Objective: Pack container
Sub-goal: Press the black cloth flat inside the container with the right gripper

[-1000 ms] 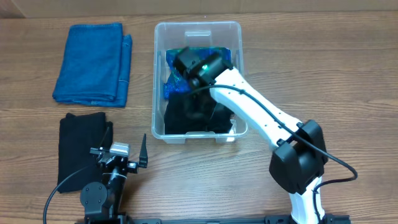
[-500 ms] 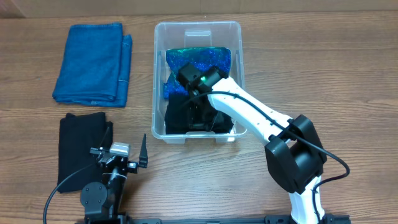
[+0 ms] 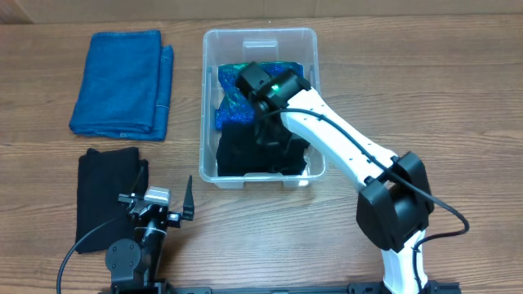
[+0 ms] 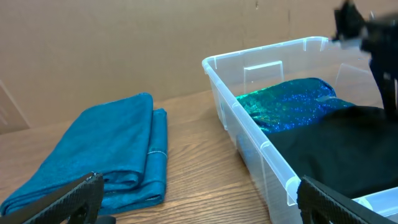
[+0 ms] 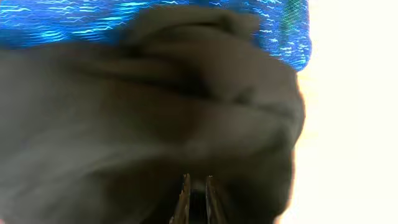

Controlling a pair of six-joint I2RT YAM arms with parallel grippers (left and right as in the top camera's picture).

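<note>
The clear container [image 3: 204, 98] stands at the table's middle, and it also shows in the left wrist view [image 4: 249, 134]. Inside lie a sparkly blue cloth [image 3: 229, 82] at the back and a black cloth [image 3: 245, 155] at the front. My right gripper [image 3: 265, 131] reaches down into the container. In the right wrist view its fingers [image 5: 196, 183] are nearly together, empty above the bunched black cloth [image 5: 124, 112]. My left gripper [image 3: 166, 188] is open and empty near the front left, with its fingertips wide apart [image 4: 199, 199].
A folded blue towel [image 3: 122, 82] lies at the back left, and it also shows in the left wrist view [image 4: 112, 149]. A folded black cloth [image 3: 102, 192] lies at the front left beside the left arm. A cardboard wall stands behind the table.
My right gripper dipped toward the front of the container onto the black cloth, then drew back toward the middle. The left arm has not moved.
</note>
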